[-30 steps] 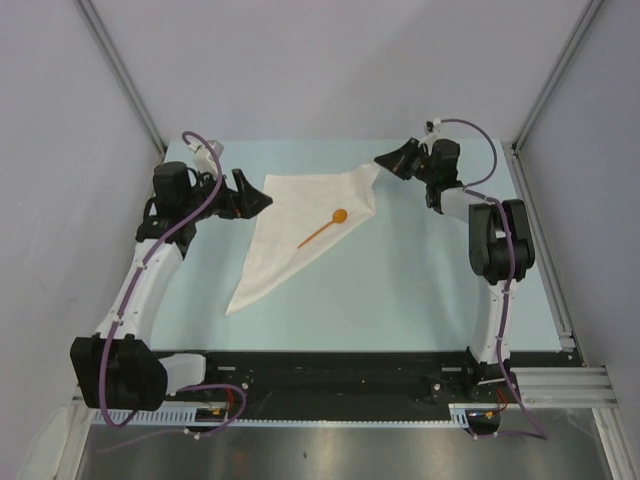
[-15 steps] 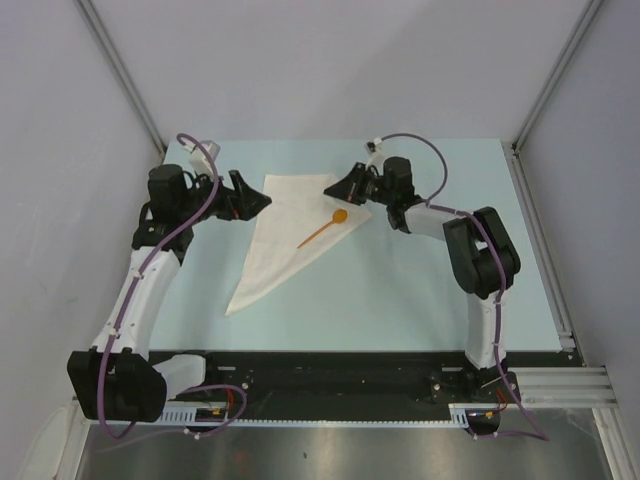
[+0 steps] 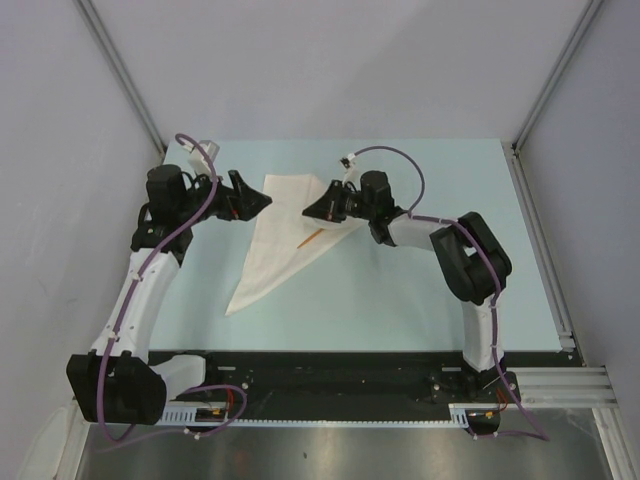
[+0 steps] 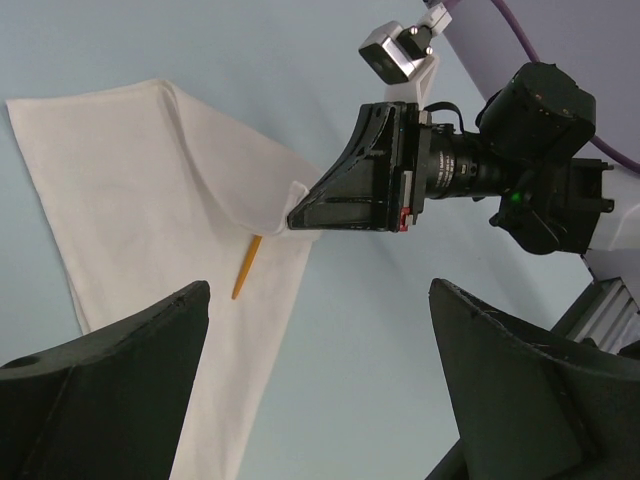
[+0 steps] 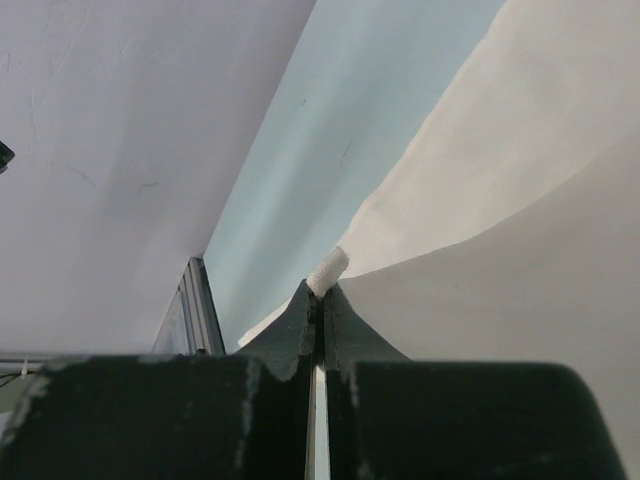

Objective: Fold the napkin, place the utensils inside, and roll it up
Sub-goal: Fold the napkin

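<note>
A cream-white woven cloth napkin (image 3: 272, 245) is spread on the pale blue table (image 3: 420, 290), left of its middle. It is laid out in a long triangular shape, broad at the far edge and tapered to a point on the near side. Its far right corner is held raised off the surface and curled back over the cloth, pinched between the closed jaws of the right gripper (image 3: 306, 212). A small orange-brown spoon (image 4: 246, 268) is laid on the napkin. Only its thin straight handle is seen, slanted, the bowl end being covered by the lifted fold.
</note>
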Available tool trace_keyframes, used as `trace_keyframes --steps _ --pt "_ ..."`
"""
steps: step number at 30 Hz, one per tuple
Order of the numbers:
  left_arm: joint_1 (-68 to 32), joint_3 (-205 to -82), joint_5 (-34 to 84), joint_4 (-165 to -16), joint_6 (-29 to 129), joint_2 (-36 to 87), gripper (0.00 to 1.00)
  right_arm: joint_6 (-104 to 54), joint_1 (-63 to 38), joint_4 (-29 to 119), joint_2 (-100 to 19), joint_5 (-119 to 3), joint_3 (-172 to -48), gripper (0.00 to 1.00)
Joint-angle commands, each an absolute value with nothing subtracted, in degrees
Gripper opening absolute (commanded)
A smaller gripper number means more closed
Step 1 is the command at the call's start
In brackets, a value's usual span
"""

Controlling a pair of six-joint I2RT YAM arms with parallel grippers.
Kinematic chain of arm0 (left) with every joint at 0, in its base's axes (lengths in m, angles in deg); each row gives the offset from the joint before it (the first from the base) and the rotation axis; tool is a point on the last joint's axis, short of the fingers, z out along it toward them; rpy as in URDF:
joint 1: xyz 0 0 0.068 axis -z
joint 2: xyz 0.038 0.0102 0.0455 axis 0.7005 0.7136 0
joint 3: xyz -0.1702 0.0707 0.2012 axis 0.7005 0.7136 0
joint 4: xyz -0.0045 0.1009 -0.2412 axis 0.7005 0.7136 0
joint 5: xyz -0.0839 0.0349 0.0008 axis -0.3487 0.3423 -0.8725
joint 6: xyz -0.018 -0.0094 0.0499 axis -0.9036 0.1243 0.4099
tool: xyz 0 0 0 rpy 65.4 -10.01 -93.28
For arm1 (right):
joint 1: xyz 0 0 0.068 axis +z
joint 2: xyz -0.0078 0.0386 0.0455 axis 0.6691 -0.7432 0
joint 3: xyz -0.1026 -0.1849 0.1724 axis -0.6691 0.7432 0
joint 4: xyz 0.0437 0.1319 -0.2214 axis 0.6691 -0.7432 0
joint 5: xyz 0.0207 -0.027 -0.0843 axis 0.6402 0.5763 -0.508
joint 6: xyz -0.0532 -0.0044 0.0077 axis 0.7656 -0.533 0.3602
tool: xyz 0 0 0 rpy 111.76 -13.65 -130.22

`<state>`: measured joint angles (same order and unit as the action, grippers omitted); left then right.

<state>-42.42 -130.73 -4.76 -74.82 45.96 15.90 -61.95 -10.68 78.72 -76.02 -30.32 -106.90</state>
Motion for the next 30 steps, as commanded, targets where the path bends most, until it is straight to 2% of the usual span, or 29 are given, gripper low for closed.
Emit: trace_keyframes --steps 1,14,17,18,20,21,25,30 --pt "-43.0 -130.2 -6.3 -77.5 45.1 14.1 0.95 -62.3 -9.0 81.5 -73.8 -30.4 -106.4 0.0" --pt "-43.0 -130.1 -6.8 -77.6 44.8 14.5 0.95 -64.6 -6.3 83.8 -78.0 -30.7 -106.2 0.0" --pt "-43.0 -130.0 -6.9 -77.7 44.7 14.5 0.95 -63.7 -6.0 82.9 -79.0 -30.5 -106.2 0.18" --pt "-43.0 -130.0 -6.9 -77.7 44.7 14.5 0.95 -63.5 -5.7 82.3 -79.0 -30.4 -106.2 0.31" --pt "-43.0 -130.0 -6.8 -77.8 44.7 14.6 0.96 -62.4 -5.3 82.0 -78.6 -29.9 -105.9 0.45" --pt "-43.0 -130.0 -6.7 -77.8 44.7 14.6 0.96 -61.8 -4.8 81.1 -78.2 -29.7 -105.9 0.56" --pt "-43.0 -130.0 -6.6 -77.8 44.7 14.6 0.96 -55.4 -3.8 75.0 -73.8 -30.0 -106.0 0.71" --pt "-43.0 -129.9 -6.5 -77.8 44.6 14.4 0.96 -39.6 -1.2 62.4 -67.7 -35.8 -103.7 0.74"
